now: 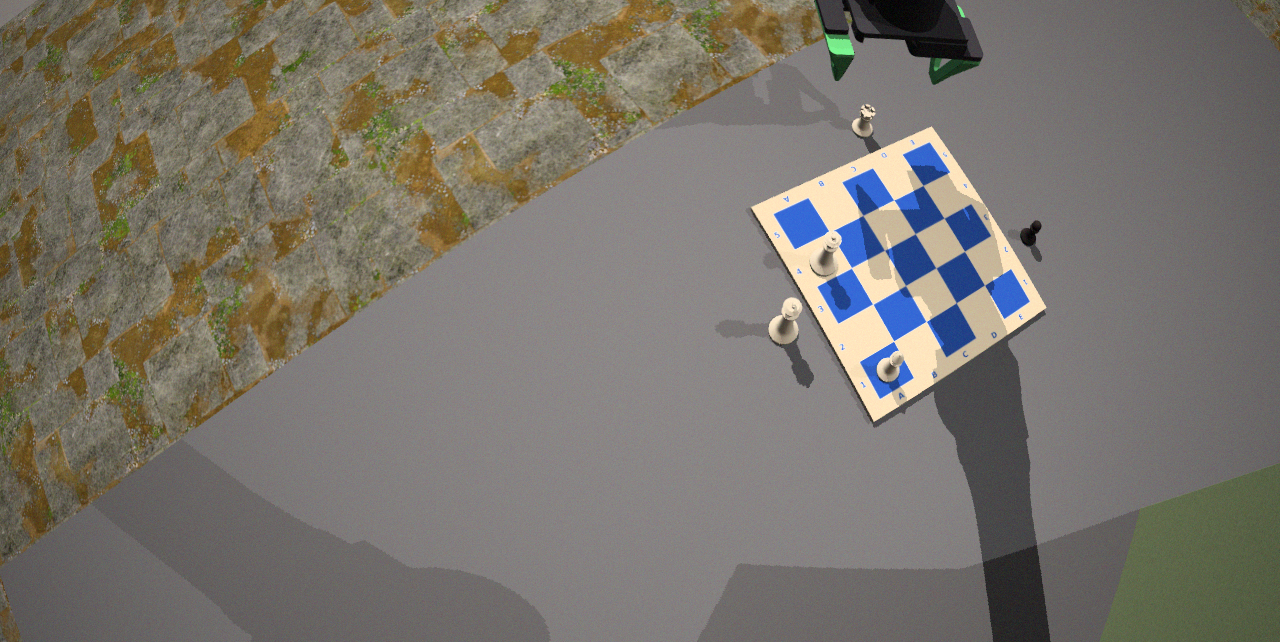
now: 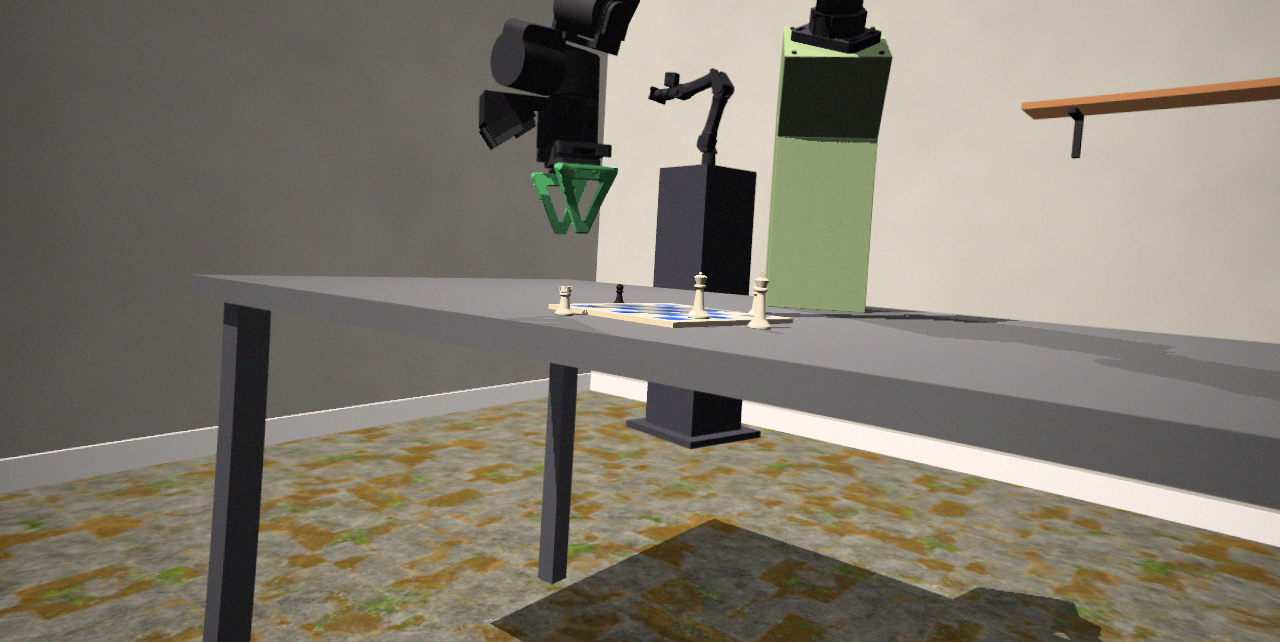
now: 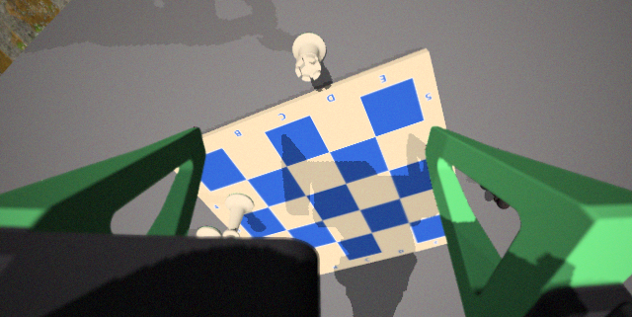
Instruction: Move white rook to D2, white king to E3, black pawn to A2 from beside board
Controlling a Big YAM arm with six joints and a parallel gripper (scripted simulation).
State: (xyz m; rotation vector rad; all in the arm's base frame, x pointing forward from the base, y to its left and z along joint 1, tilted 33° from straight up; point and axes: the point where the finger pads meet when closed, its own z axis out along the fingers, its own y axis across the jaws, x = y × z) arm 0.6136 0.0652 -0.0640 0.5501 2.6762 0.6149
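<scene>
The end effector (image 1: 884, 69) hangs well above the bench (image 1: 537, 423) with its green fingers spread wide and nothing between them. It sits off the board's far edge, the row-5 side, pointing downward.

The nearest of the three pieces to place is the white rook (image 1: 863, 120). It stands upright on the bench just beside the chessboard (image 1: 1029, 314), off the row-5 edge near the D letter. In the wrist view the rook (image 3: 309, 56) lies ahead of the fingers and roughly on the line midway between them, so the coming move looks like a short advance toward it and a long descent. Its long axis is vertical, which suits a grasp from above.

The white king (image 1: 785, 321) stands beside the board's A-file edge, and the black pawn (image 1: 1030, 232) beside the opposite, E-file edge; both are farther from the end effector.
</scene>
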